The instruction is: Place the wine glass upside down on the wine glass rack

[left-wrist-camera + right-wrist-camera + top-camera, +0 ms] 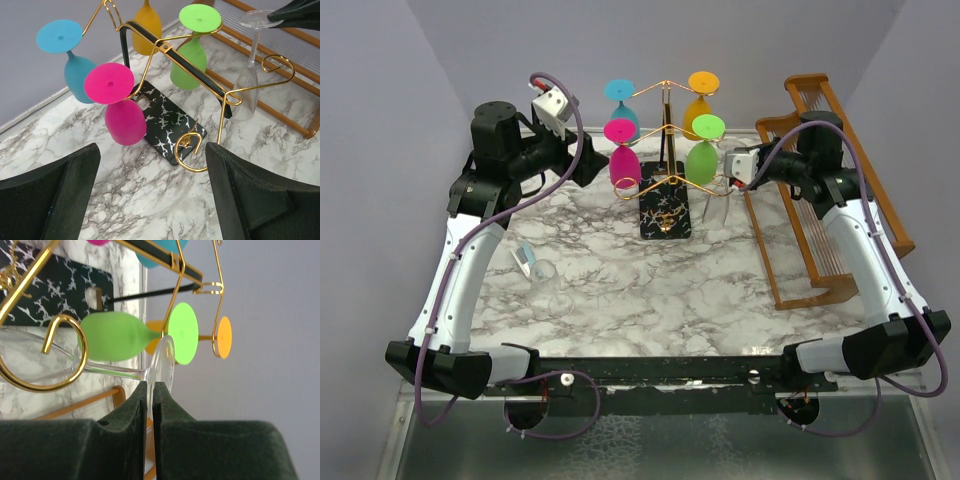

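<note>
The wine glass rack [665,130], gold wire on a black speckled base [665,212], stands at the table's far middle with cyan, orange, pink and green glasses hanging upside down. My right gripper [730,166] is shut on the foot of a clear wine glass [715,200], held upside down at the rack's lower right arm. In the right wrist view the gripper [150,385] pinches the clear foot [165,360], and the stem [115,371] crosses a gold curl [70,355]. My left gripper [588,160] is open and empty left of the rack, as its wrist view [152,150] shows.
A brown wooden slatted rack [840,200] stands along the right side behind my right arm. A second clear glass [545,275] stands on the marble at the left, beside a small blue and white object [525,258].
</note>
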{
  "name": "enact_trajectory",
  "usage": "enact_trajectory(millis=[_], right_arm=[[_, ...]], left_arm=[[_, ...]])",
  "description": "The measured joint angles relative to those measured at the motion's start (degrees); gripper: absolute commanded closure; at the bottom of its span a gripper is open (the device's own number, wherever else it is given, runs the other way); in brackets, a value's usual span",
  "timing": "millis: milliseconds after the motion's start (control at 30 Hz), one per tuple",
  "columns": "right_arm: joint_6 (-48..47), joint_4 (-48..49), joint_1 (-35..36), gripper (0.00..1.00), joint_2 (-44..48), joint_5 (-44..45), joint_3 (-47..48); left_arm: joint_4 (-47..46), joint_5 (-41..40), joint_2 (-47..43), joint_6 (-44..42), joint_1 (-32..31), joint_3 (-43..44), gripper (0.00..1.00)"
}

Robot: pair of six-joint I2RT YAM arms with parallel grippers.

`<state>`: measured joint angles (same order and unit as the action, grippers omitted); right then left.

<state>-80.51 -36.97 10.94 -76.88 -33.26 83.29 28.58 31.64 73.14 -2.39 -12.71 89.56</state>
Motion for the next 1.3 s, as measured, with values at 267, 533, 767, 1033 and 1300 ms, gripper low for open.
enact_trajectory(millis=[267,533,767,1033,1300], right_arm=[[-2.82,-3.61,0.39,0.96,-2.36,-8.87,2.62],[-4.63,-6.91,0.76,0.95,-2.97,-14.05,4.22],[-5.77,-8.96,1.07,0.95,-3.19,-17.86,5.38],[-6.88,-10.82,1.14,0.94,-3.19,-19.85,5.49],[-7.58,-12.81,1.14,0.94,-1.4,-19.98,5.14]], left_arm=[[0.0,0.02,0.0,-0.07,0.28,-0.22,0.11],[0.02,0.02,0.07,-0.17,0.39,-0.22,0.11],[0.02,0.02,0.11,-0.35,0.46,-0.22,0.11],[0.02,0.04,0.11,-0.68,0.63,-0.22,0.11],[-0.02,0.11,0.11,-0.81,0.63,-0.57,0.11]])
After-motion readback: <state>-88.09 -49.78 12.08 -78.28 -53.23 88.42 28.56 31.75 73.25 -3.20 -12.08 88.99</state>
